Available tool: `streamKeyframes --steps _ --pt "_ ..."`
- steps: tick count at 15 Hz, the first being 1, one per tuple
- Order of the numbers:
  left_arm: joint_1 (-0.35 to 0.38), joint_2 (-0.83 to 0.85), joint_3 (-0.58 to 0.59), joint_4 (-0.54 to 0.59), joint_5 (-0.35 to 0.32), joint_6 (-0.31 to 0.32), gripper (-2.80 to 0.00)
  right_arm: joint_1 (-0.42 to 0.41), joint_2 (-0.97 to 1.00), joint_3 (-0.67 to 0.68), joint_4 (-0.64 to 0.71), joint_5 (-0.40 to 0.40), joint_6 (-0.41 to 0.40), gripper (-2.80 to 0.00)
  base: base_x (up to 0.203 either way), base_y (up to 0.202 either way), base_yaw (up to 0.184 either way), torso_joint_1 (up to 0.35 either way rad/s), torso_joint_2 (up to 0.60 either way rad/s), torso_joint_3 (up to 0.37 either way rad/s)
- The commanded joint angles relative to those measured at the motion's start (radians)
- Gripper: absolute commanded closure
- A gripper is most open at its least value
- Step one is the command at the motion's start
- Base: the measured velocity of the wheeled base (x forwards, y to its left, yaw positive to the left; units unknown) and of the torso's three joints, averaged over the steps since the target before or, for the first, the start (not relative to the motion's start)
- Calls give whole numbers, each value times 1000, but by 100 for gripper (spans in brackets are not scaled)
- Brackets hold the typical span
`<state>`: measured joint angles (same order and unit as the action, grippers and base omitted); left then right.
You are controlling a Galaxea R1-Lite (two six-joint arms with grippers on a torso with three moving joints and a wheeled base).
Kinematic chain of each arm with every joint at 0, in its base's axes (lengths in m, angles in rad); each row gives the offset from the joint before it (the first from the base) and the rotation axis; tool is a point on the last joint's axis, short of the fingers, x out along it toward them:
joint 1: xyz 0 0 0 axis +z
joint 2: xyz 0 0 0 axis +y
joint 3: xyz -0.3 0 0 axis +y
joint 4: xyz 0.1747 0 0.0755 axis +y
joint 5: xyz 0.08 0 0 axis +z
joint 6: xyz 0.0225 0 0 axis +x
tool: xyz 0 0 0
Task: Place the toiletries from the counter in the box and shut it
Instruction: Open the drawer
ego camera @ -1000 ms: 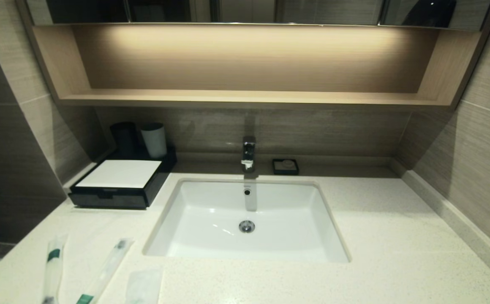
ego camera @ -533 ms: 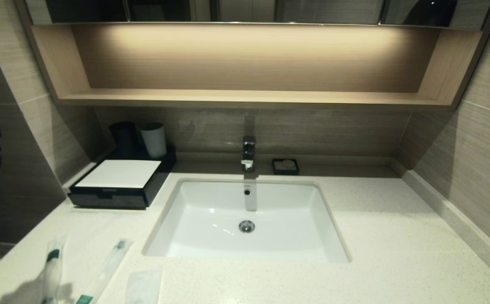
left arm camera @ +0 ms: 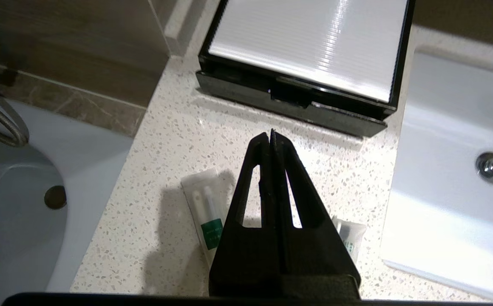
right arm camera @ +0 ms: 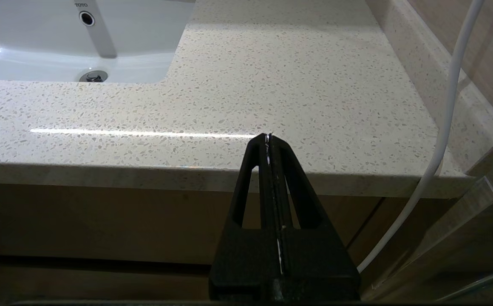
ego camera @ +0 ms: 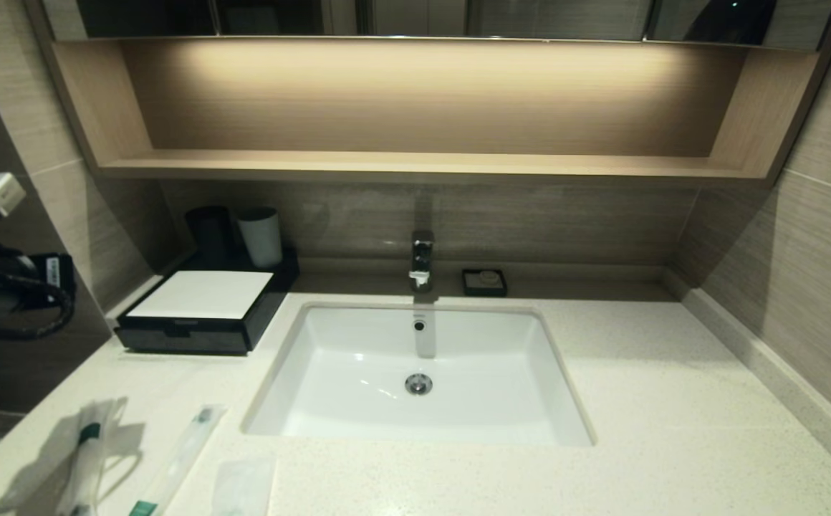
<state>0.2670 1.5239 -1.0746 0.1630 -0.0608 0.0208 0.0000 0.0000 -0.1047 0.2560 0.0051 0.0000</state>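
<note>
Two long clear sachets with green bands (ego camera: pixel 89 448) (ego camera: pixel 178 459) and a squarish clear packet (ego camera: pixel 243 486) lie on the cream counter (ego camera: pixel 673 401) at the front left. The black box (ego camera: pixel 179 333) with a white top stands at the back left, its drawer slightly open. My left gripper (left arm camera: pixel 271 137) is shut and empty, held above the sachets and pointing at the box's drawer front (left arm camera: pixel 289 100). In the left wrist view one sachet (left arm camera: pixel 206 208) lies beside the fingers, the other's end (left arm camera: pixel 352 238) peeks out, and the squarish packet is hidden. My right gripper (right arm camera: pixel 268 138) is shut, low before the counter's front edge.
The white sink (ego camera: pixel 358 358) with a tap (ego camera: pixel 421 258) fills the middle. A black cup (ego camera: pixel 209 233) and a white cup (ego camera: pixel 261 236) stand behind the box. A small black soap dish (ego camera: pixel 484 282) sits at the back. A white cable (right arm camera: pixel 442 127) hangs by the right gripper.
My left arm has come down into the head view at the left edge. Its shadow now falls over the leftmost sachet. The toiletries and box have not moved.
</note>
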Motion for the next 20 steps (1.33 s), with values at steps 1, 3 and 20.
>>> streamKeyframes --steps 1,3,20 --pt "-5 95 9 3 -6 11 0 0 0 0 2 1 0 0 0 0 0 0 0 0" --pt "-11 168 9 2 -26 15 0 0 0 0 2 1 0 0 0 0 0 0 0 0" --pt "-29 472 -99 -74 -120 39 0 0 0 0 2 1 0 0 0 0 0 0 0 0"
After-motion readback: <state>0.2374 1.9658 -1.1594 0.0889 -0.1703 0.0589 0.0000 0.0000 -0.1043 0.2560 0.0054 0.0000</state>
